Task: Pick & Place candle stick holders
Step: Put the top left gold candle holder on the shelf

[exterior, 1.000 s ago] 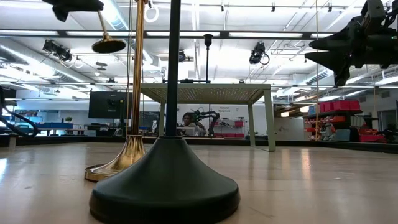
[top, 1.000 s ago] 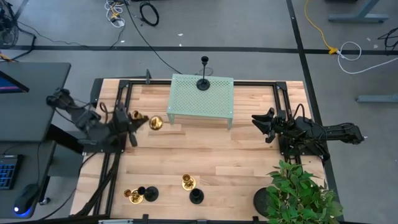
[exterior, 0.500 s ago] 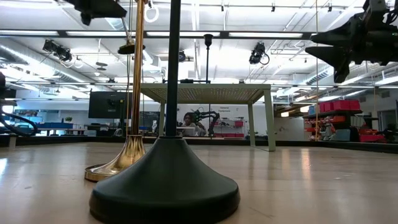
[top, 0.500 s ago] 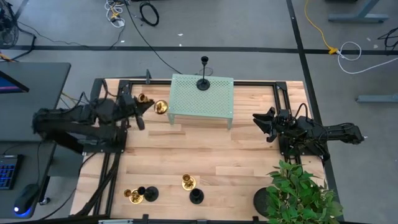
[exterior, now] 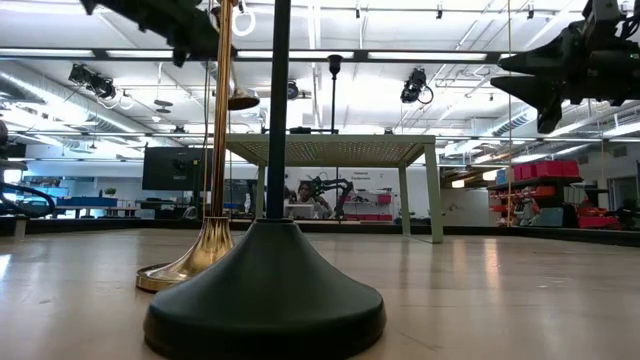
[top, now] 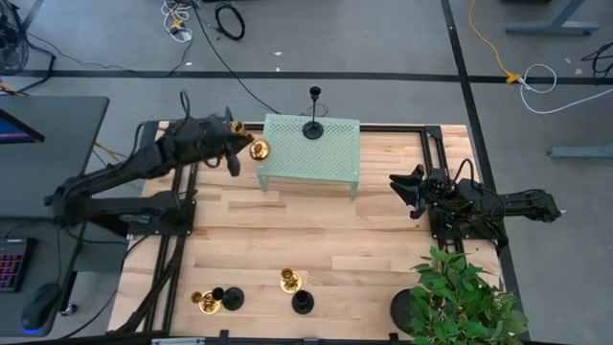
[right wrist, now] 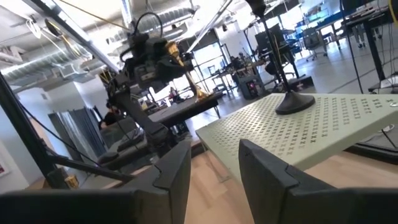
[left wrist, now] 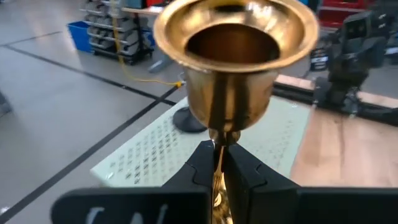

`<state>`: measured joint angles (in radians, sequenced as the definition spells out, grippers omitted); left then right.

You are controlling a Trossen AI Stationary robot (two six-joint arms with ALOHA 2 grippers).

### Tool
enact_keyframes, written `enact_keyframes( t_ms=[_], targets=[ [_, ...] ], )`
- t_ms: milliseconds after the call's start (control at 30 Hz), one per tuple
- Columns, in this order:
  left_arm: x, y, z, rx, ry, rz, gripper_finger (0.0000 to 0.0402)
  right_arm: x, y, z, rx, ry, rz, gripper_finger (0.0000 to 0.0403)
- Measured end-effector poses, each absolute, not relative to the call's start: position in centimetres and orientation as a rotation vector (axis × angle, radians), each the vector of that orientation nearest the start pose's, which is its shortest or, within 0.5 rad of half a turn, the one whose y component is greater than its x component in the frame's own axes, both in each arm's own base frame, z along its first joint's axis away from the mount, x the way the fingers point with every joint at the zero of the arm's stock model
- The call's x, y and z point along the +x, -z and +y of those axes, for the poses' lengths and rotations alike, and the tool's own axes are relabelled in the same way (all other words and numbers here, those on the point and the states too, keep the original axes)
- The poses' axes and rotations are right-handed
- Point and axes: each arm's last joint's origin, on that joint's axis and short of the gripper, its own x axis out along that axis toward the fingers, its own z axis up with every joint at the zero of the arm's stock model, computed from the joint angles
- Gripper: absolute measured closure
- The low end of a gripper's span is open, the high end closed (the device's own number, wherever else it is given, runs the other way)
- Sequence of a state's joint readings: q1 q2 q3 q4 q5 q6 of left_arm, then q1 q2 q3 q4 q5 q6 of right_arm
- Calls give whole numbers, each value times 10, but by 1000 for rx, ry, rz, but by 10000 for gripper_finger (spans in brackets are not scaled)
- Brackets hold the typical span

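Left claw (top: 233,137) grasps a gold candlestick (top: 257,149) beside the green stand (top: 330,158); next, setting it on top. Right claw (top: 400,189) waits, released.

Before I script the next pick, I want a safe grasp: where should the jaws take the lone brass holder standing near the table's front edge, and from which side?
Grip the brass holder on its thin stem, between the flared base and the cup, coming in roughly level from the side. It stands upright, and a black holder stands beside it.

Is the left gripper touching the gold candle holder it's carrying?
Touching. In the left wrist view, the left gripper's two dark fingers press the thin stem of the gold candle holder from both sides, with no gap.
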<state>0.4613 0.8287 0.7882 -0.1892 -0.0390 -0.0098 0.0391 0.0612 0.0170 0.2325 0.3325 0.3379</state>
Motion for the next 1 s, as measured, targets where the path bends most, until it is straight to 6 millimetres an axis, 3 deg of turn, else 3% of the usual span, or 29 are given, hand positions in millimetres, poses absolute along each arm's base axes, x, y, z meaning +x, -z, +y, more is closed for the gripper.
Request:
enact_keyframes(
  t_ms=[200, 533, 1000],
  targets=[
    [183, -345, 98, -83, -331, 267, 387, 98, -186, -5, 344, 256, -226, 266],
    [228, -365, 116, -100, -233, 363, 387, 98, -185, -5, 337, 253, -216, 266],
    [298, -342, 117, -82, -160, 485, 387, 98, -186, -5, 305, 258, -213, 266]
  ],
)
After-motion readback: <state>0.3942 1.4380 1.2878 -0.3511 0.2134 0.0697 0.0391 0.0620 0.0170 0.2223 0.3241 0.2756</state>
